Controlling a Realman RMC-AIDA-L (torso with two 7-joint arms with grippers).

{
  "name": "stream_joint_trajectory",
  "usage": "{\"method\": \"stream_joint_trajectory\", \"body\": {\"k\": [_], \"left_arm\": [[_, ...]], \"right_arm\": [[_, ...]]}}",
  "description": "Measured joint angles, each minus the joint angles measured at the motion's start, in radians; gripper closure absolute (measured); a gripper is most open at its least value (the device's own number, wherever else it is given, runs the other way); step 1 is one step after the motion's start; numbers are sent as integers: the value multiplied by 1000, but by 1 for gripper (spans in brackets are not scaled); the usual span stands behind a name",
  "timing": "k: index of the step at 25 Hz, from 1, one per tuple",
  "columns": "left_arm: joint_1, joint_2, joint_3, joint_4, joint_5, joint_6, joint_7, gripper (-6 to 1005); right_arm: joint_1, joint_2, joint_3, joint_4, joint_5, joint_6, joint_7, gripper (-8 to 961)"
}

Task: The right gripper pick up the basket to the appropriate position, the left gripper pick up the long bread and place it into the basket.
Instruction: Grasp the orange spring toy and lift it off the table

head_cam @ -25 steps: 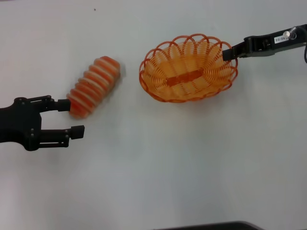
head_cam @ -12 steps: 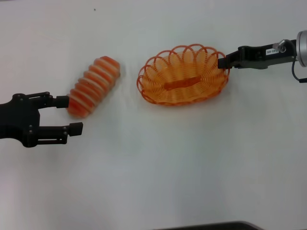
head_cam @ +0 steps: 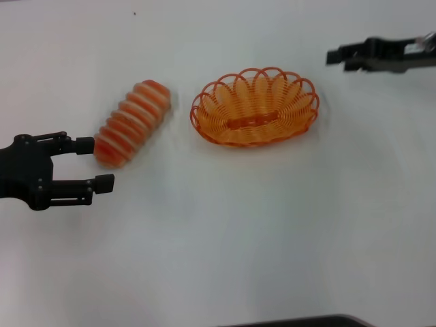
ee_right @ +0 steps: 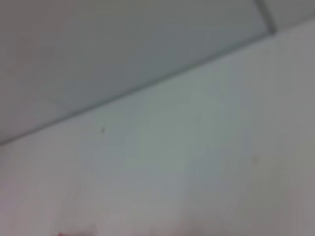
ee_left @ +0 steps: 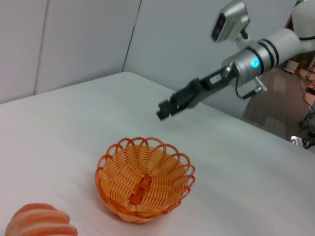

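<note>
One white table [head_cam: 238, 225]; pale wall panels [ee_left: 88, 39] behind.

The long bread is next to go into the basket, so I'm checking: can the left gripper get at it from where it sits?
Probably yes. The left gripper is open beside the long bread's near end, with nothing between them.

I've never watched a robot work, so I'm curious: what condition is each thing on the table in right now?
basket: sitting on the table, empty, nothing holding it.
long bread: lying on the table beside the basket, not gripped.
left gripper: jaws open, right at the near end of the bread.
right gripper: lifted clear of the basket, holding nothing; its jaws are partly open.
</note>
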Motion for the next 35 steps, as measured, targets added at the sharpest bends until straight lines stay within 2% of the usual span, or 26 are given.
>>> {"method": "stream_joint_trajectory", "body": {"k": [2, 5, 8, 10, 14, 16, 19, 22, 23, 27, 30, 33, 35], "left_arm": [[1, 0, -1, 0, 0, -1, 0, 156], [4, 0, -4, -1, 0, -3, 0, 156], [6, 0, -11, 0, 0, -4, -2, 156], [7, -1, -15, 1, 0, -4, -3, 156], [5, -1, -18, 2, -1, -5, -6, 157], [2, -1, -25, 2, -1, -6, -7, 157], [-6, -2, -43, 4, -2, -9, -16, 157], [-19, -1, -46, 16, -2, -19, -67, 157], [-24, 0, -46, 24, -2, -24, -97, 157], [-50, -5, -25, 123, 13, -56, -262, 157], [-81, -29, 33, 234, 87, -108, -398, 157], [-118, -47, 140, 301, 195, -184, -528, 157], [-140, -48, 243, 299, 253, -261, -613, 157]], "right_arm": [[-21, -1, 26, -72, 44, -14, -18, 425], [-64, -5, 33, -150, 196, -91, -100, 359], [-99, -19, 27, -165, 379, -247, -285, 294], [-110, -24, 25, -171, 437, -357, -407, 250], [-114, -29, -10, -204, 398, -570, -593, 171], [-119, -27, -48, -242, 335, -614, -634, 146], [-137, -3, -110, -325, 206, -619, -654, 122], [-151, 32, -135, -393, 84, -609, -661, 126], [-156, 51, -136, -418, 40, -599, -665, 127], [-160, 61, -138, -421, 14, -563, -668, 127], [-160, 63, -138, -413, 3, -532, -673, 127], [-162, 68, -139, -412, -8, -512, -680, 127], [-162, 70, -139, -411, -15, -501, -681, 127]]}}
